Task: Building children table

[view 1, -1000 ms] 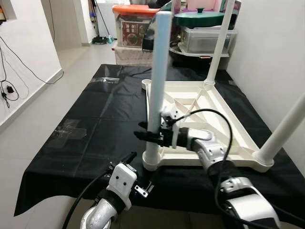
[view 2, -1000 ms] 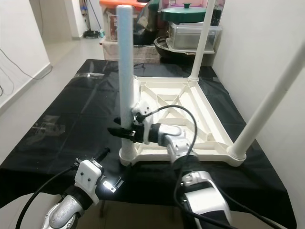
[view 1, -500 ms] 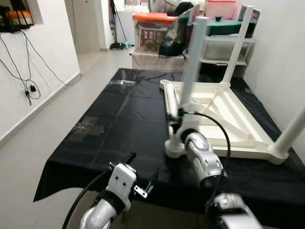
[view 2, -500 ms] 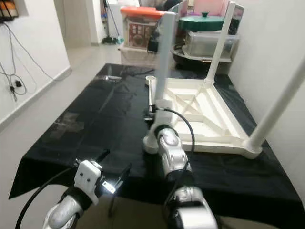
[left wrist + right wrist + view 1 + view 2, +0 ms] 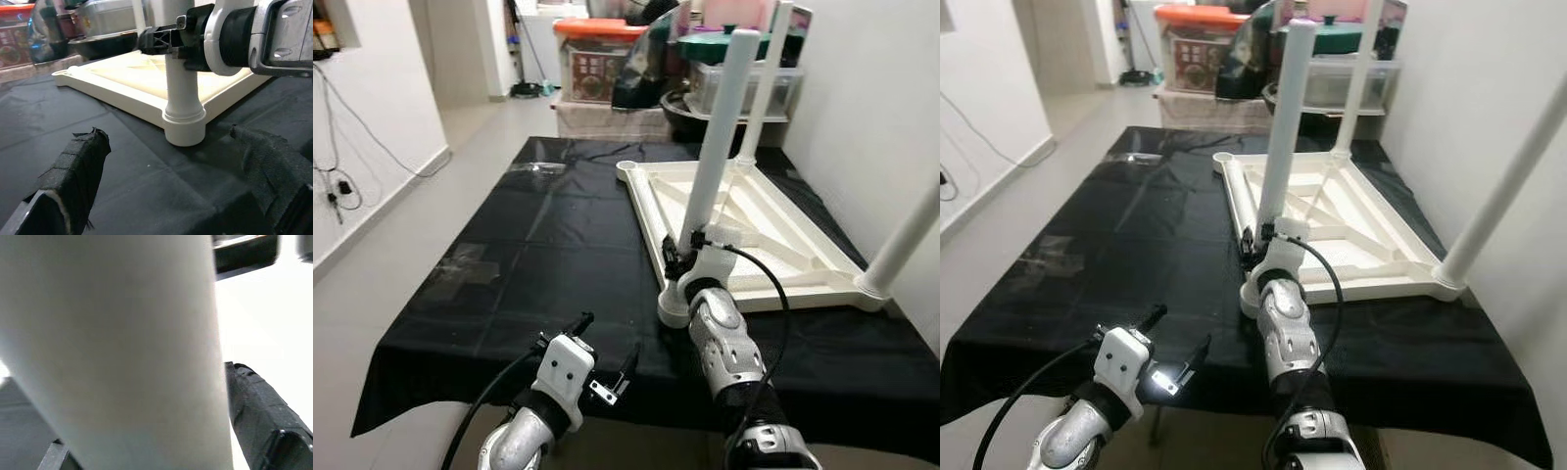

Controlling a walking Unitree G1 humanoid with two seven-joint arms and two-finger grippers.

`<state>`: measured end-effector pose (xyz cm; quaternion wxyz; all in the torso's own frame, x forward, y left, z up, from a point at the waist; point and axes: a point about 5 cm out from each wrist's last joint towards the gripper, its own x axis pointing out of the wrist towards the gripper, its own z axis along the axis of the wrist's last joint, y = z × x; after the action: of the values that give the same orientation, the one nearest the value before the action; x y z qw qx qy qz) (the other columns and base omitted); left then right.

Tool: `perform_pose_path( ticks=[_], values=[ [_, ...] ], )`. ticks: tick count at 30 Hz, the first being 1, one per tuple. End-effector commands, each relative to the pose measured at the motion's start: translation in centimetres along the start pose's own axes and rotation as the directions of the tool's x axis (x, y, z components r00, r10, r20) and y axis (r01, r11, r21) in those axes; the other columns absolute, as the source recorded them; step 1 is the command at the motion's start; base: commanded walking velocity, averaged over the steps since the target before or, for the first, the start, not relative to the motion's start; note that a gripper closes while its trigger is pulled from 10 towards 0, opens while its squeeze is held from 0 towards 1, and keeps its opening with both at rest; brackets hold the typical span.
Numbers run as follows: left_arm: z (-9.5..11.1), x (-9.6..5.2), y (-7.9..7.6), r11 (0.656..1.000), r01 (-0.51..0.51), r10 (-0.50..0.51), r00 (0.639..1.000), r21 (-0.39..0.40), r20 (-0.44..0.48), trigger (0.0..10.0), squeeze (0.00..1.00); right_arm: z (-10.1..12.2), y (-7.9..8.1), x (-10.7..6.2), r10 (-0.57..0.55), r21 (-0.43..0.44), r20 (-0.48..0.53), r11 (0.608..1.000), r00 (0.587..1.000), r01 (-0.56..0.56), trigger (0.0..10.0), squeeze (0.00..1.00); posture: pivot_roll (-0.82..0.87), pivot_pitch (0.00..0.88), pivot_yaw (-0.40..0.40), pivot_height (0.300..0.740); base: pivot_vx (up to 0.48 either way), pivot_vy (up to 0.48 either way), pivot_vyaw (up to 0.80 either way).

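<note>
Change: right arm moved sideways and turned since a second ago — camera view also shifted.
Right gripper (image 5: 676,262): fingers (image 5: 264,426) clamped around the near table leg (image 5: 717,147) (low, by its socket).
Table top (image 5: 781,250): laid upside down on black sheet (image 5: 538,245).
Left gripper (image 5: 607,354): spread wide, nothing held.

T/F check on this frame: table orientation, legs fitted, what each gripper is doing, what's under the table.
1. The white table top lies upside down with legs pointing up. True.
2. The right gripper is closed on the near leg just above its socket. True.
3. The left gripper holds a loose leg. False: it is open and empty, hanging over the near edge of the black sheet.
4. All four corners have legs fitted. False: the far left corner socket is empty.
5. The table sits on a bare wooden floor. False: it sits on the black sheet.
</note>
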<state>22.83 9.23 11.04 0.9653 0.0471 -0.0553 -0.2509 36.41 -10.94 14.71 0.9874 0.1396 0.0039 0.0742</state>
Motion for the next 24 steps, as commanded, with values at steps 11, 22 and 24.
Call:
perform_pose_path(
  ticks=[11,22,24],
  values=[
    [-0.5,0.1,-0.1,1.000,0.005,-0.005,1.000,0.004,-0.023,10.0,0.00,3.0,0.6,-1.5,0.836,-0.026,-0.285,0.483,0.469,-0.875,10.0,0.00,0.12,0.000,-0.059,0.740,0.000,0.000,0.00],
    [-0.7,-0.1,-0.2,1.000,0.006,-0.006,1.000,0.007,-0.028,10.0,0.00,1.1,3.7,0.0,0.814,-0.116,-0.385,0.425,0.435,-0.898,0.0,0.00,0.13,0.000,-0.066,0.740,0.000,0.000,0.00],
    [-0.6,-0.1,-0.2,1.000,0.005,-0.005,1.000,0.006,-0.028,10.0,0.00,1.3,3.2,0.6,0.759,-0.145,-0.351,0.535,0.549,-0.832,0.0,0.00,0.13,0.000,-0.064,0.740,0.000,0.000,0.00]
  ],
)
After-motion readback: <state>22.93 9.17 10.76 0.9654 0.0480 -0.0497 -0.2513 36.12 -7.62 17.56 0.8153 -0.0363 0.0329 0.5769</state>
